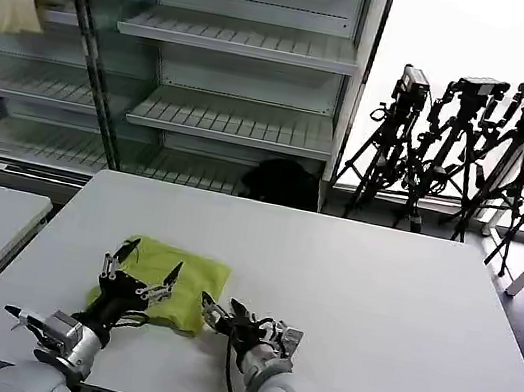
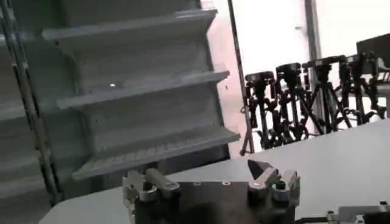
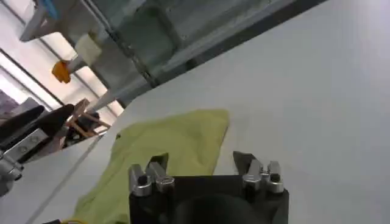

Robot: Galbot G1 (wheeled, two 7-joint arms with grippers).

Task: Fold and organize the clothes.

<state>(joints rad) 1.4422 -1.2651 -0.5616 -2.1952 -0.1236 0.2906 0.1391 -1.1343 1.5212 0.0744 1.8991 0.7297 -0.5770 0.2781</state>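
t-shirt (image 1: pixel 175 285) first: we see it as a lime-green bundle, already folded down to a compact rough rectangle, lying on the white table (image 1: pixel 373 317) toward the near left part, close to our body. in the right wrist view the same cloth (image 3: pixel 177 146) spreads flat ahead of the fingers, one corner pointing away across the bare tabletop.

our left gripper (image 1: pixel 139 272) hovers over the near left portion of the bundle with its fingers spread apart, holding nothing. our right gripper (image 1: pixel 222 312) sits just beside the bundle's near right corner, low to the table, its fingers likewise parted and empty.

we judge the fabric thin, light and limp: it will sag and slide rather than hold a crease, and the stacked layers may shift over each other on the smooth table. we would pinch it at an edge or corner, catching all layers together, one gripper on each side, and lift low so the fold does not fall open. a grab in the middle would likely bunch it up.

behind the table stand the metal shelves (image 1: pixel 249 41) and a row of tripods (image 1: pixel 483 154).
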